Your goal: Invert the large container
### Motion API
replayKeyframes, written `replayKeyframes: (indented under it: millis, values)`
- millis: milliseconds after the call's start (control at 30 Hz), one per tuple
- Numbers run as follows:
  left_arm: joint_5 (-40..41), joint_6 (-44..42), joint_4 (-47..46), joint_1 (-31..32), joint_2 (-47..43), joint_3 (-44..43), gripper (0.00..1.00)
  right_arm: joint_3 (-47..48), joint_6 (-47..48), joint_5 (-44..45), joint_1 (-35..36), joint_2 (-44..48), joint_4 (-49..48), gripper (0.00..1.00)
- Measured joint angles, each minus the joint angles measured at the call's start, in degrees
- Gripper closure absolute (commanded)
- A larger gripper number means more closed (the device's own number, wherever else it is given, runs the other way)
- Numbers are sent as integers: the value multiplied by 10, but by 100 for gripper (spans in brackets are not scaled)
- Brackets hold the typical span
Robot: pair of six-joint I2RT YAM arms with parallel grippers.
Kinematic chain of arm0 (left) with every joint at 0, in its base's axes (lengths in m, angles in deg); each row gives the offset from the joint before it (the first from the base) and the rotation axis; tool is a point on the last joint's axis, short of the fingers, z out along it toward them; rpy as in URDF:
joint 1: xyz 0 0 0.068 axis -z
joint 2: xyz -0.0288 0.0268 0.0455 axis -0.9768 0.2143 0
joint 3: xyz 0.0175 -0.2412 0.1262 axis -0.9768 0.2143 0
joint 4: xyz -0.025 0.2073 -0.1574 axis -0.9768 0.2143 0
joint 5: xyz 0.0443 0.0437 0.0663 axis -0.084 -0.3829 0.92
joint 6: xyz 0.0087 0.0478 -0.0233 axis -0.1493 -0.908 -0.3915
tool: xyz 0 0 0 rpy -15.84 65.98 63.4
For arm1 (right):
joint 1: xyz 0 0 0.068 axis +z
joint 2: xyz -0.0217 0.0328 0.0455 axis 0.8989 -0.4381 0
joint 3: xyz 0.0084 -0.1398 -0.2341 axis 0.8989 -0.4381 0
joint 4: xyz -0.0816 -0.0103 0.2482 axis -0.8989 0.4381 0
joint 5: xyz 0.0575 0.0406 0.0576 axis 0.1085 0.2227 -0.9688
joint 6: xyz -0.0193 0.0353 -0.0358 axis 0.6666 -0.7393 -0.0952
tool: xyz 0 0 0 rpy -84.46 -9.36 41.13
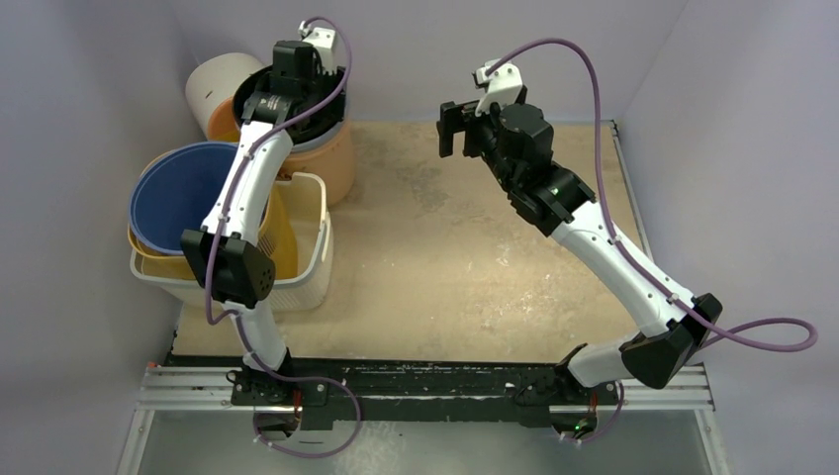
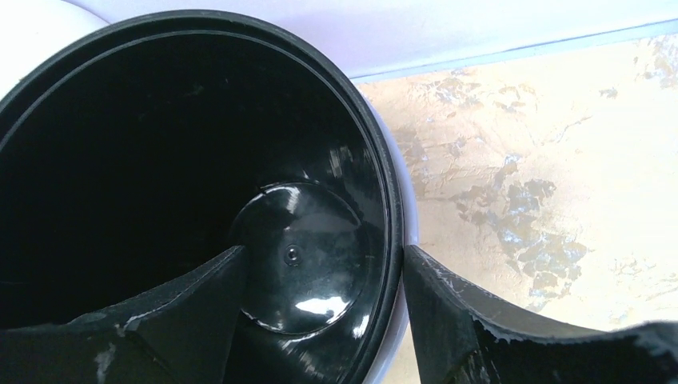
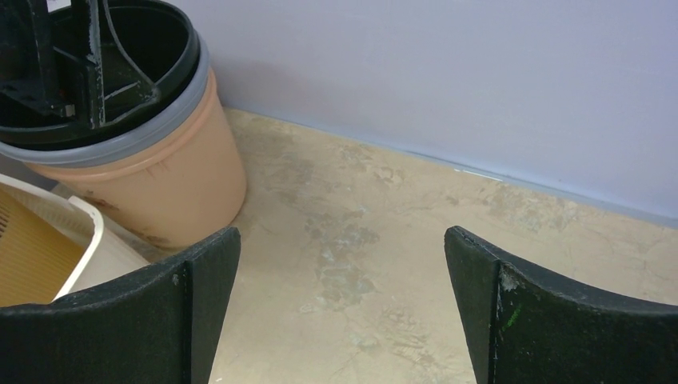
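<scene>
The large container is a peach bucket (image 1: 338,166) with a grey rim, standing upright at the back left of the table. A black pot (image 1: 319,111) is nested inside it. My left gripper (image 1: 282,107) is open and straddles the right side of the rim. In the left wrist view (image 2: 325,250) one finger is inside the black pot (image 2: 160,160) and the other is outside against the grey rim (image 2: 405,192). My right gripper (image 1: 453,129) is open and empty above the back middle of the table. Its wrist view (image 3: 342,232) shows the bucket (image 3: 160,176) to the left.
A white basket (image 1: 313,247) holding a yellow tub and a blue tub (image 1: 178,193) stands in front of the bucket, at the left edge. A white cylinder (image 1: 220,84) leans in the back left corner. Purple walls close the back and sides.
</scene>
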Motion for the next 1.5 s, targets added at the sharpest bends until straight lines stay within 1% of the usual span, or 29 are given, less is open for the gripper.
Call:
replayKeyframes:
  millis: [133, 267, 433, 600, 733, 1033, 1100, 1267, 1500]
  values:
    - [-4, 0, 1, 0, 13, -1, 35, 0, 0, 7, -4, 0, 0, 2]
    - [-7, 1, 0, -1, 17, -1, 42, 0, 0, 9, -9, 0, 0, 4]
    - [-20, 11, 0, -1, 18, -1, 54, -1, 0, 9, -12, 0, 0, 6]
    - [-32, 23, 0, -1, 19, -1, 75, -3, 0, 8, -15, 0, 0, 7]
    - [-40, 34, 0, 1, 21, -1, 100, -4, 0, 8, -17, 0, 0, 8]
    - [-11, 40, -9, 4, 28, -7, 100, -34, -12, 9, -21, 0, 0, 11]
    - [-2, 48, -8, 4, 35, -19, 100, -39, -16, 9, -21, 0, 0, 11]
    - [34, 80, 16, 4, 71, -92, 100, -40, -23, 16, -22, 4, 2, 12]
    - [78, 104, 6, 4, 56, -111, 100, -49, -36, 52, -32, 37, 2, 7]
